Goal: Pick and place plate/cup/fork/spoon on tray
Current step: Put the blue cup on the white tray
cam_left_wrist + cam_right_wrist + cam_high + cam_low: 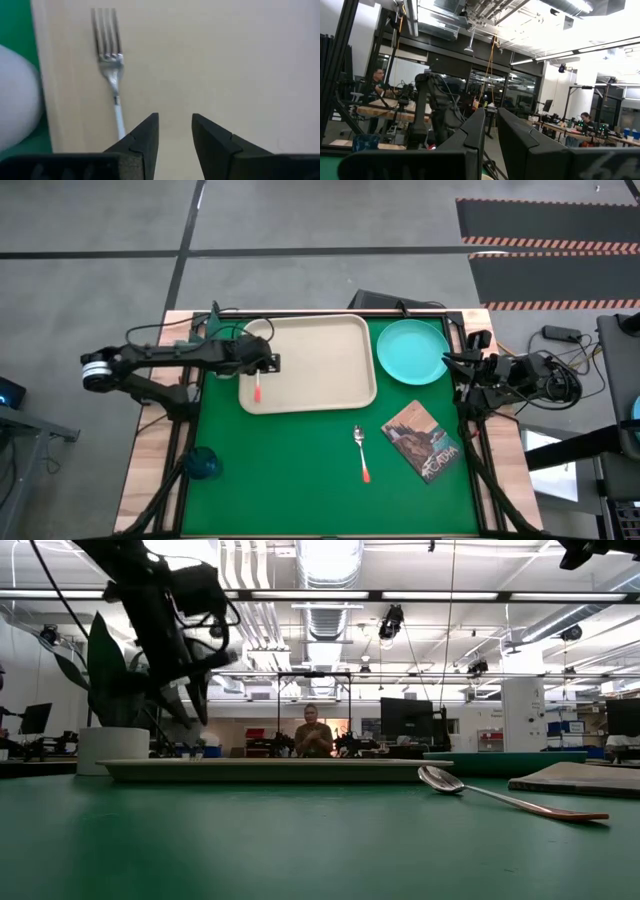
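Observation:
The beige tray (320, 365) lies at the table's far middle. The fork (257, 387) lies flat on the tray's left part, tines (106, 30) pointing away from my left gripper (175, 132). That gripper hovers open above the tray beside the fork's handle and touches nothing. It is also seen raised above the tray (270, 770) in the low view. The turquoise plate (412, 350) rests on the table right of the tray. The spoon (362, 452) lies on the green mat. The blue cup (205, 463) stands near the left edge. My right gripper (491, 127) waits at the right edge, tilted up, its fingers nearly together.
A brown-covered book (422, 440) lies on the mat right of the spoon. A white pot (15, 107) with a green plant stands just off the tray's left rim, close to my left arm. People sit at desks in the room beyond the table.

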Controlling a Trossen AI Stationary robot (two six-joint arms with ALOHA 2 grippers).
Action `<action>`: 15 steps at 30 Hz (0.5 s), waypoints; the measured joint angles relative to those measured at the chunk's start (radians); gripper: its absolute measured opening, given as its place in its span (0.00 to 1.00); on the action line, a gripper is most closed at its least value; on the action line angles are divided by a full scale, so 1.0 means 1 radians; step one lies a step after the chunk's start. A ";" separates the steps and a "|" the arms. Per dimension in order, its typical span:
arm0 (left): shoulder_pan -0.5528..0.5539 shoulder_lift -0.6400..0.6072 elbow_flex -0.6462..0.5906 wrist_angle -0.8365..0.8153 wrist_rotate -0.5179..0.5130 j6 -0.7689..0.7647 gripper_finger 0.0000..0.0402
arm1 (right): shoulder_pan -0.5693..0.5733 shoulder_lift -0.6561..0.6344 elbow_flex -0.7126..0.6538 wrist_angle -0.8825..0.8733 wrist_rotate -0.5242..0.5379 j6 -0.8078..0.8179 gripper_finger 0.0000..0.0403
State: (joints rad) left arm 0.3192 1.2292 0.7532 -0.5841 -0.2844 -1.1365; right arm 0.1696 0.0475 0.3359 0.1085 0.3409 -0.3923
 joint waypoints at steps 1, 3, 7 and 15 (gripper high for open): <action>-0.015 -0.016 0.000 0.001 0.000 0.002 0.26 | 0.000 0.000 0.000 0.000 0.000 0.000 0.11; -0.049 -0.042 0.000 0.005 -0.002 0.002 0.26 | 0.000 0.000 0.000 0.000 0.000 0.000 0.11; -0.122 -0.066 -0.001 0.064 -0.009 0.028 0.26 | 0.000 0.000 0.000 0.001 0.000 0.000 0.11; -0.254 -0.040 -0.006 0.409 -0.013 0.233 0.26 | 0.000 0.000 0.000 0.006 0.000 0.006 0.11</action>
State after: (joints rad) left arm 0.0648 1.1887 0.7467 -0.1752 -0.2970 -0.9036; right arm 0.1698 0.0475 0.3363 0.1149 0.3408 -0.3868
